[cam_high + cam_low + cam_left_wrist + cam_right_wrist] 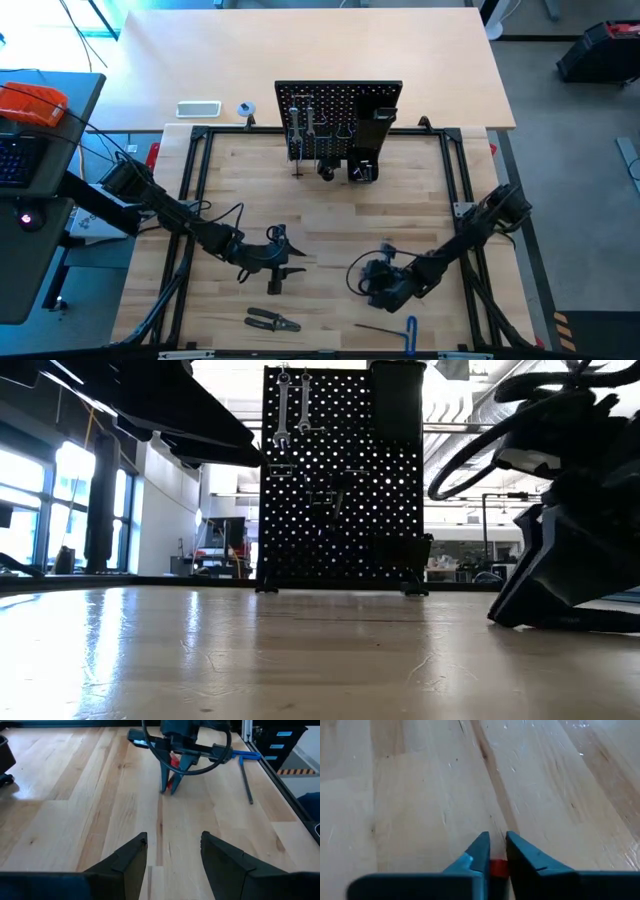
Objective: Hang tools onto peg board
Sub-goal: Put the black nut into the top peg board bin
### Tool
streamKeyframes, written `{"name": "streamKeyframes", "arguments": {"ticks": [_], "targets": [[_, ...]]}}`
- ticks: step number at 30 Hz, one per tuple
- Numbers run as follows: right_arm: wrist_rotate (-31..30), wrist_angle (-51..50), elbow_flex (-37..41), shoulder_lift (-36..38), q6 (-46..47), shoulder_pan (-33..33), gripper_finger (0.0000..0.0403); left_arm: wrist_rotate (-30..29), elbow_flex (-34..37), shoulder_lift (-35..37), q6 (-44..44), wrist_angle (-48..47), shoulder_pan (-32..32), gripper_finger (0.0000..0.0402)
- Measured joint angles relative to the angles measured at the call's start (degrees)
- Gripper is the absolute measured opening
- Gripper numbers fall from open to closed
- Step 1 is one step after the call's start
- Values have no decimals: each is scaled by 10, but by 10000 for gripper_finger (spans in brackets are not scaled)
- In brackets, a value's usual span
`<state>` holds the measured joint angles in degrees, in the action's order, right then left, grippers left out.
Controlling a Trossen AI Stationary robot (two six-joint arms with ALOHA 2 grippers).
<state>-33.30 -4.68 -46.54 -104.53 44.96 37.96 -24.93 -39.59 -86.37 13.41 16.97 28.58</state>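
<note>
Table (330,190) first: light wood, dark frame around it. Peg board (338,122) stands upright at the far edge, middle; two wrenches (292,402) hang on hooks at its upper part, a black box holder (397,398) beside them.

Left arm reaches in from the left. Left gripper (285,257) sits mid-table, fingers (131,857) apart with only bare wood between them — released, empty.

Right arm comes in from the right, bent down low. Right gripper (495,851) points at the table, tips down on the wood, jaws drawn close on a red thing — the screwdriver (498,868), going by the handle colour. Left wrist view backs this: red (172,767) shows between the right gripper's tips at the table surface. Clenched on it or nearly so; it looks not yet lifted.

Loose tools near the front edge: pliers (272,320) in front of the left gripper, hex key (392,327) with a blue handle in front of the right gripper, lying roughly along the front edge.

Key relation: the screwdriver lies under the right gripper, on the right half, well apart from the board, which is straight beyond it toward the far edge. Its long axis cannot be told — mostly hidden by the jaws. Right arm is plainly the nearer one; the likely next move is to open the jaws again and regrasp, still down at the table.
</note>
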Motion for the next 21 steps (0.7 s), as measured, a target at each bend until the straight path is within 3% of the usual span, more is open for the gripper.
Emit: {"name": "streamKeyframes", "arguments": {"ticks": [4, 12, 17, 21], "targets": [[-10, 19, 1, -1, -21, 1, 5, 0, 0, 0, 0, 0, 0, 172], [-18, 34, 2, 19, -54, -1, 6, 0, 0, 0, 0, 0, 0, 172], [-27, 21, 2, 66, -81, 7, 27, 0, 0, 0, 0, 0, 0, 172], [46, 23, 1, 94, -103, 38, 77, 0, 0, 0, 0, 0, 0, 172]]}}
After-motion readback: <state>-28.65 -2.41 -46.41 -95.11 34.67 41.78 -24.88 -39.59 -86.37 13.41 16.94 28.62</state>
